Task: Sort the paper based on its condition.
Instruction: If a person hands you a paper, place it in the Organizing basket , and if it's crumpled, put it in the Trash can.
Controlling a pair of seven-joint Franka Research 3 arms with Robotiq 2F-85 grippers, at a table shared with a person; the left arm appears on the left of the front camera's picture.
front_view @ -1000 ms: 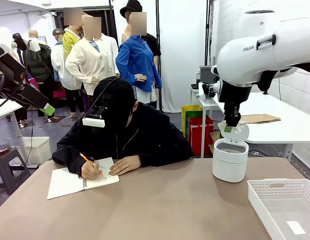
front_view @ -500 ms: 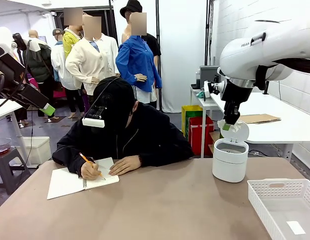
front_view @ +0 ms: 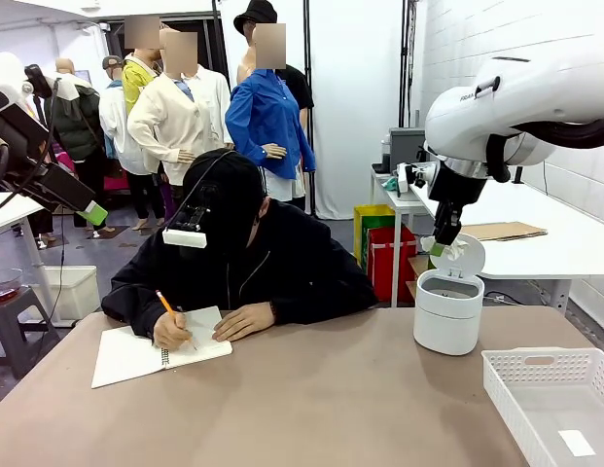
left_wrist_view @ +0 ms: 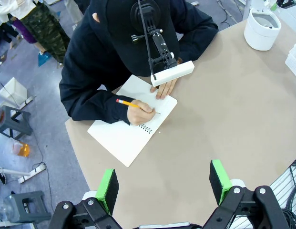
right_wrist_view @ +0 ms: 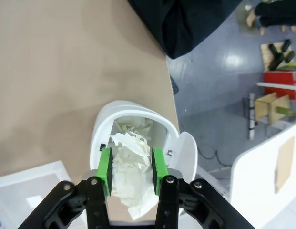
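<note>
From the front, the right arm reaches in from the right, its right gripper point(front_view: 444, 243) pointing down just above a small white lidded bin point(front_view: 447, 313) at the far right of the tan table point(front_view: 311, 399). The bin's lid point(front_view: 465, 255) stands flipped up behind the fingers. A bit of white shows at the fingertips, too small here to name. Near the right corner lies a white perforated basket point(front_view: 535, 375) with a flat paper slip point(front_view: 577, 443) inside. Across the table a person in black writes with a pencil point(front_view: 168, 307) in an open spiral notebook point(front_view: 126, 355). Part of the left arm with a green pad shows at the left edge, raised well off the table.

In the left wrist view, the left gripper point(left_wrist_view: 164, 185) hangs high over the table, its green pads far apart with nothing between them. Below it lie the notebook point(left_wrist_view: 126, 131), the person's writing hand point(left_wrist_view: 142, 114) and, at the upper right, the bin point(left_wrist_view: 261, 29).

In the right wrist view, the right gripper point(right_wrist_view: 130, 170) is clenched on the paper point(right_wrist_view: 127, 174), a crumpled white wad pinched between the green pads directly over the bin's open mouth point(right_wrist_view: 133, 126). More crumpled white paper lies inside the bin. The raised lid point(right_wrist_view: 188, 150) sits to the right, and a corner of the basket point(right_wrist_view: 28, 186) shows lower left.
</note>
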